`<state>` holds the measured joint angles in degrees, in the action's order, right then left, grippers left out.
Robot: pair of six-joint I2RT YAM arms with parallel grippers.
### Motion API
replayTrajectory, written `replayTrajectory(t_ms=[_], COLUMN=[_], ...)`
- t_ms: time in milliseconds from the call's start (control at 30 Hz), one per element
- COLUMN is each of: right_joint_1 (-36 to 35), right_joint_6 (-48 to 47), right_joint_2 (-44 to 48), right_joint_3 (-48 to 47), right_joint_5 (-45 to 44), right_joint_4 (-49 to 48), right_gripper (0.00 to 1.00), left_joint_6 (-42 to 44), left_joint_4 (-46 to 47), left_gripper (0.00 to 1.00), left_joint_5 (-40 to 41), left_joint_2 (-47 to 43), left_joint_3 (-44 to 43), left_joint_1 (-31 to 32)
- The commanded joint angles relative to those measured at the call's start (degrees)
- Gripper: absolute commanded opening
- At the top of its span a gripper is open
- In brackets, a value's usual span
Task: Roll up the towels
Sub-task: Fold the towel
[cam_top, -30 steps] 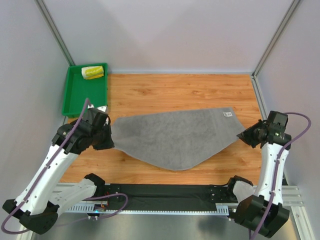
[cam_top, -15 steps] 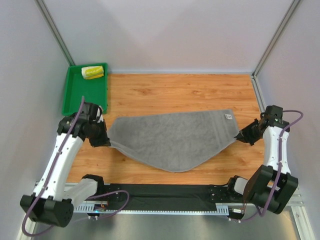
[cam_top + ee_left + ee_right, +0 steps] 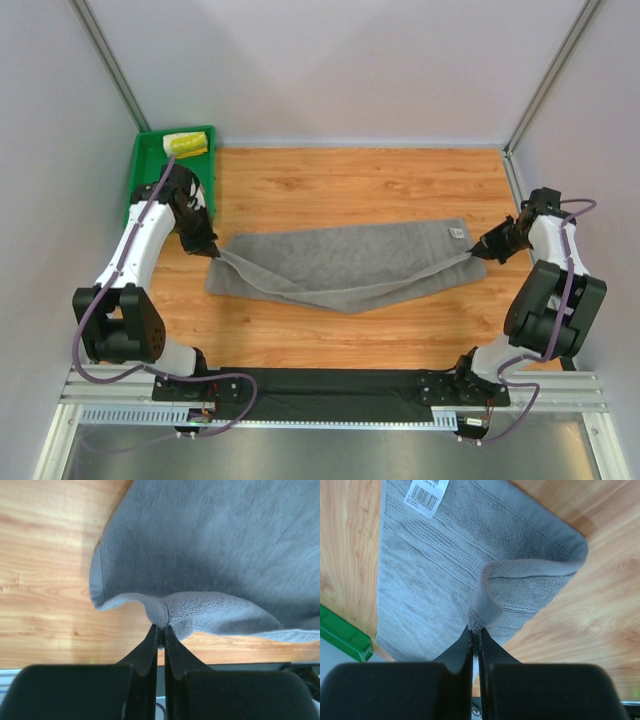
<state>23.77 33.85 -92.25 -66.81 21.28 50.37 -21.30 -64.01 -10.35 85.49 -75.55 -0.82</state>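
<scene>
Left tool [image 3: 213, 252] near printed towel's [image 3: 187, 145] tray [image 3: 142, 172]

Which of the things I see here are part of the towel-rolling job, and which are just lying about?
Part of the job: grey towel, pinched at both ends by the left pincer and right pincer; small yellow-green towel; green tray under the small towel.
Just lying about: wooden table.
</scene>
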Motion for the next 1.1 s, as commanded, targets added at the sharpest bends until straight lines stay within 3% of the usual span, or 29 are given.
replayTrajectory(t_ms=[0, 533, 1067], right_joint_1=[-0.74, -3.47, -5.4], right_joint_6=[0.34, 2.72, 4.3], right_joint_2=[-3.89, -18.23, -30.7], right_joint_3=[-5.43, -23.19, -36.01], right_joint_5=[1.66, 0.26, -0.54], right_joint_4=[-2.73, 0.17, 1.93], right_gripper=[0.0, 0.0, 0.0], left_joint_6=[1.52, 1.96, 0.38], left_joint_4=[1.78, -1.12, -1.12], left_gripper=[0.0, 0.0, 0.0], left_joint_5=[0.94, 6.13, 9.55], left_joint_2=[3.18, 20.49, 30.6], left_joint_3=[-6.61, -22.35, -29.03], left_joint_1=[-0.76, -1.91, -1.99])
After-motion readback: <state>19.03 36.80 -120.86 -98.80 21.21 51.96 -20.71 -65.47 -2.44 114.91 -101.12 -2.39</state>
